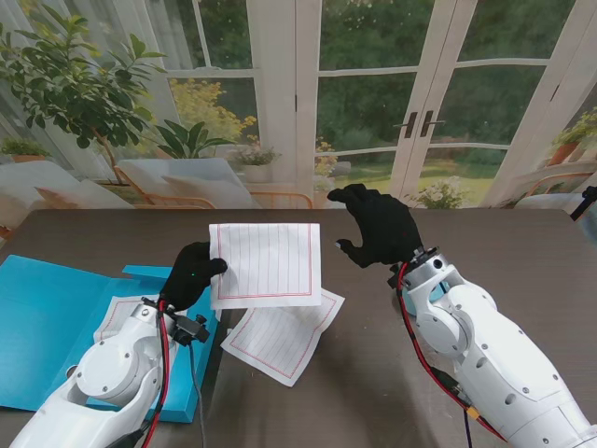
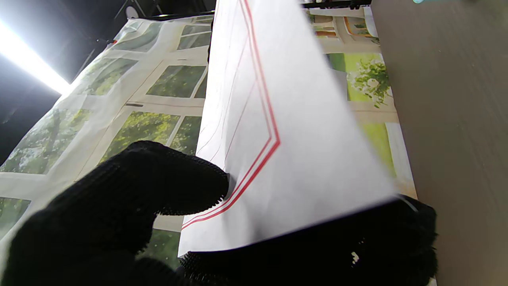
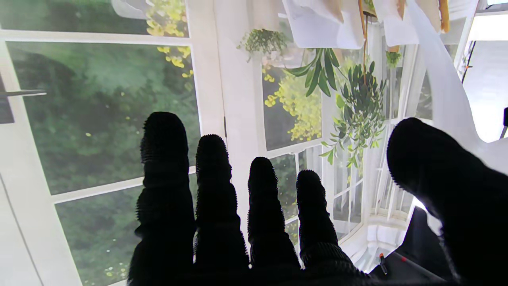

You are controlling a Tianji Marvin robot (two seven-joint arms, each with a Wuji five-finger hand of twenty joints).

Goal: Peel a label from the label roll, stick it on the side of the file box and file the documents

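My left hand [image 1: 193,273] is shut on the left edge of a white sheet with red ruled lines [image 1: 265,264], lifted off the table. In the left wrist view the thumb [image 2: 166,182] presses on that sheet [image 2: 285,159] near its red border. A second ruled sheet [image 1: 280,338] lies flat on the table under it. The blue file box [image 1: 47,317] lies open at the left with another sheet [image 1: 117,313] inside. My right hand [image 1: 378,224] hovers open to the right of the held sheet, its fingers [image 3: 214,190] spread and touching nothing. The light-blue label roll shows partly under my right forearm.
The dark wooden table [image 1: 448,252] spreads to the right and behind the papers. A backdrop of windows and plants [image 1: 308,93] stands along the table's far edge.
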